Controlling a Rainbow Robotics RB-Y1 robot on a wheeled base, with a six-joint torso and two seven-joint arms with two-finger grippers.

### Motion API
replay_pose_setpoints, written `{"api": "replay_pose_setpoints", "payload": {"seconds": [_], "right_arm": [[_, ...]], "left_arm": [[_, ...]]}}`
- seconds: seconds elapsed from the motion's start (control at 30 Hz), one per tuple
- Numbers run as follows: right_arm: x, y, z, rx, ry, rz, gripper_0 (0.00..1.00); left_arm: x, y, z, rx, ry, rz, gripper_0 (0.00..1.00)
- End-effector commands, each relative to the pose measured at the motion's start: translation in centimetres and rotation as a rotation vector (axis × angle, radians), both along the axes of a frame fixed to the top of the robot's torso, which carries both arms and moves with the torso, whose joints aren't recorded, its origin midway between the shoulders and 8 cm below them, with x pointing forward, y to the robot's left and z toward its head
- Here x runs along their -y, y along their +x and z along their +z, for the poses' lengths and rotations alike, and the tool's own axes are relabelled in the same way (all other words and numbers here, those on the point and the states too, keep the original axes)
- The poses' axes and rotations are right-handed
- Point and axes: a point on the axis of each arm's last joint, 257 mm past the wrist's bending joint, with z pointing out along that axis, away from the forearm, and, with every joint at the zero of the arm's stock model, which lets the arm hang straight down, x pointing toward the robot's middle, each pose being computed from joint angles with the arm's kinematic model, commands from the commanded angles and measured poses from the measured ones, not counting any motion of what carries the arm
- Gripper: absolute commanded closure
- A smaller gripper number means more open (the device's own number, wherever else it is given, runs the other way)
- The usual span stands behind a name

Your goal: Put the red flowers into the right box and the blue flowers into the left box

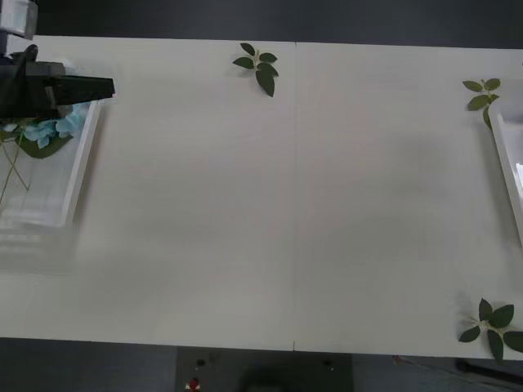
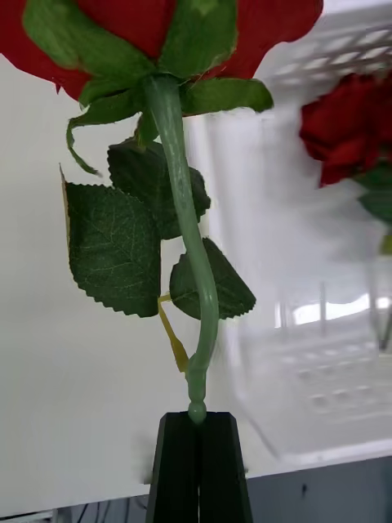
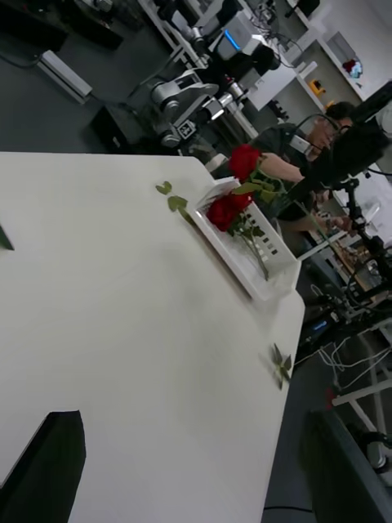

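Nearly there, we judge: our right gripper [image 2: 198, 421], clamped on a red rose [image 2: 163, 33] by its stem, holds it beside the right box [image 3: 245, 245], where another red rose [image 3: 222, 211] lies. Blue flowers [image 1: 51, 126] rest in the left box [image 1: 82, 163]; our left gripper [image 3: 196, 458] stands apart, empty, above the tabletop [image 1: 278, 212].

The left gripper [image 1: 105, 87] is matte black, a long tapering wedge running out from a blocky black wrist housing, with a pale grey boxy part mounted just above that housing. From its own wrist camera its fingers [image 3: 51, 462] are flat, black, smooth-faced slabs with angled tips. The right gripper [image 2: 198, 421] is also black: two slim, flat-sided fingers [image 2: 175, 466] with bevelled upper corners, a thin straight seam running between them.
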Motion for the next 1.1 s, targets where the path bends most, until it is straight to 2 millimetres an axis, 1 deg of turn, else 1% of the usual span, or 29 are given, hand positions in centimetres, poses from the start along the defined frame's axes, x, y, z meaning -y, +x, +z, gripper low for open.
{"api": "replay_pose_setpoints", "payload": {"seconds": [0.03, 0.07, 0.17, 0.2, 0.23, 0.27, 0.3, 0.37, 0.4, 0.47, 0.6, 0.7, 0.77, 0.83, 0.9, 0.97, 1.1], "right_arm": [[4.8, -0.1, 2.5, 0.064, -0.064, 0.048, 1.00], [6.5, -0.3, 2.3, 0.068, -0.089, 0.043, 1.00], [10.1, -0.7, 2.0, 0.067, -0.181, 0.038, 1.00], [11.5, -0.9, 1.8, 0.063, -0.216, 0.033, 1.00], [12.6, -1.2, 1.5, 0.060, -0.235, 0.018, 1.00], [13.2, -1.4, 1.3, 0.057, -0.247, 0.009, 1.00], [14.7, -1.7, 0.9, 0.049, -0.275, -0.021, 1.00], [15.8, -2.2, 0.3, 0.035, -0.298, -0.045, 1.00], [16.9, -2.5, -0.2, 0.029, -0.323, -0.065, 1.00], [18.5, -2.7, -1.1, 0.022, -0.369, -0.090, 1.00], [21.1, -3.1, -3.4, 0.012, -0.451, -0.125, 1.00], [21.6, -2.8, -5.1, 0.036, -0.455, -0.136, 1.00], [21.8, -2.4, -5.9, 0.051, -0.467, -0.131, 1.00], [21.9, -2.0, -6.4, 0.071, -0.475, -0.126, 1.00], [21.6, -1.5, -7.3, 0.086, -0.476, -0.116, 1.00], [21.8, -1.6, -7.6, 0.084, -0.484, -0.108, 1.00], [21.0, -1.1, -8.4, 0.083, -0.473, -0.091, 0.99]], "left_arm": [[4.5, -2.2, 1.3, -0.060, -0.058, -0.026, 0.29], [5.8, -3.0, 1.3, -0.068, -0.067, -0.037, 0.30], [8.4, -5.1, 1.4, -0.077, -0.082, -0.074, 0.31], [9.5, -6.2, 1.2, -0.078, -0.084, -0.098, 0.31], [10.2, -7.2, 1.1, -0.081, -0.086, -0.118, 0.31], [10.5, -7.7, 1.0, -0.085, -0.088, -0.130, 0.31], [11.3, -9.0, 0.6, -0.092, -0.087, -0.158, 0.31], [11.9, -9.9, 0.3, -0.093, -0.085, -0.180, 0.31], [12.5, -10.6, -0.2, -0.093, -0.081, -0.197, 0.31], [13.4, -11.4, -1.0, -0.089, -0.076, -0.218, 0.31], [14.7, -12.1, -2.4, -0.111, -0.079, -0.228, 0.31], [15.5, -11.8, -3.0, -0.127, -0.089, -0.193, 0.31], [15.4, -11.7, -3.5, -0.138, -0.087, -0.178, 0.31], [15.3, -11.6, -4.4, -0.118, -0.051, -0.175, 0.31], [15.1, -11.4, -5.9, -0.067, 0.026, -0.174, 0.31], [15.0, -11.6, -7.4, -0.002, 0.110, -0.186, 0.31], [15.5, -12.4, -8.9, 0.133, 0.235, -0.223, 0.31]]}}
